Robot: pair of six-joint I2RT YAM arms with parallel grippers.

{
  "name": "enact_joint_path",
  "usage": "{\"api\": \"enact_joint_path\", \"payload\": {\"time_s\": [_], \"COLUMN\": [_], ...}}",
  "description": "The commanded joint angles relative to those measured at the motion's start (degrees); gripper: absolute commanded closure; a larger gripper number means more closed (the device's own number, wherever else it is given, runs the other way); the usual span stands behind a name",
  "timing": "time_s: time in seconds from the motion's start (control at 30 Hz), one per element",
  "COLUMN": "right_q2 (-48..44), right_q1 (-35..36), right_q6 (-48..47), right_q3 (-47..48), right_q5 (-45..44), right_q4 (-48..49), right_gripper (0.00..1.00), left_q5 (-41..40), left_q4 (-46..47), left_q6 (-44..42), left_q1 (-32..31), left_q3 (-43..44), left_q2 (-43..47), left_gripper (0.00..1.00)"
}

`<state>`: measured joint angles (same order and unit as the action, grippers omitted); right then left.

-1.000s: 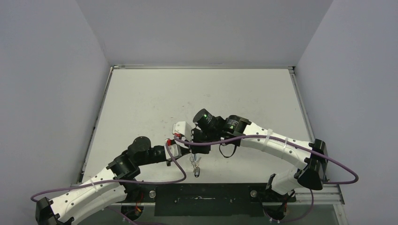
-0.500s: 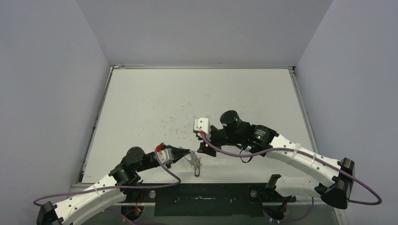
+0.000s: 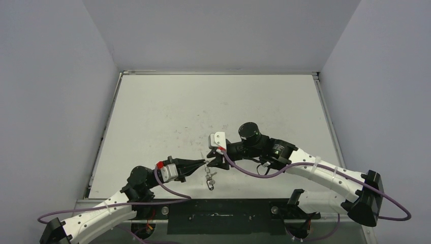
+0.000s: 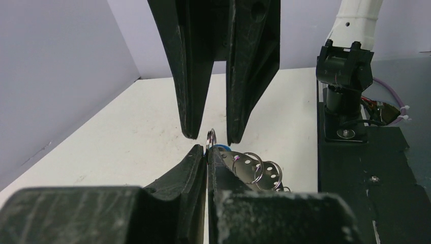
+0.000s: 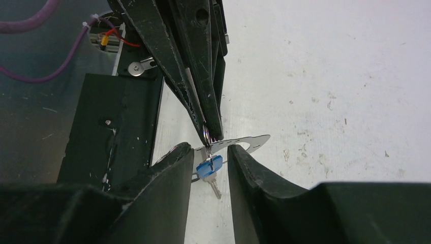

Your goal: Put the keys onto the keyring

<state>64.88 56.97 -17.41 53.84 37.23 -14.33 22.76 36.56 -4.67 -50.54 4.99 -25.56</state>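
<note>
One hand pinching the keyring (image 5: 244,142) near the front edge of the worktop (image 3: 213,107)
The left hand (image 4: 207,151) is closed on a small wire loop (image 4: 211,137) at the keyring's rim, and the pale plate hangs tilted below it, with the blue-headed key (image 5: 208,168) just under that loop, blade down. Beyond, tip to tip with it, the right hand (image 5: 209,150) stands open, one finger on either side of the blue head. Behind them the white worktop runs back to the grey walls (image 3: 218,30)
</note>
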Motion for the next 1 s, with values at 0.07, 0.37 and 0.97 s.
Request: {"api": "enact_joint_path", "payload": {"time_s": [0.07,0.37,0.97], "right_q2": [2.0,2.2,14.0], "right_q1": [-0.4,-0.4,2.7], "right_q6": [1.7,1.6,-1.9], "right_q3": [-0.4,0.7,19.8], "right_q5": [3.2,0.9,-6.3], "right_q4": [6.5,3.7,-25.3], "right_gripper": [0.73,1.0,1.0], "left_q5": [0.3,0.1,-2.0], "left_q4": [5.9,3.8,-31.4], "left_q6": [1.2,1.0,-9.1], "left_q1": [-0.1,-0.1,-0.1], "left_q3": [0.4,0.7,15.8], "left_q2": [0.8,2.1,1.6], "left_gripper": [1.0,1.0,0.66]}}
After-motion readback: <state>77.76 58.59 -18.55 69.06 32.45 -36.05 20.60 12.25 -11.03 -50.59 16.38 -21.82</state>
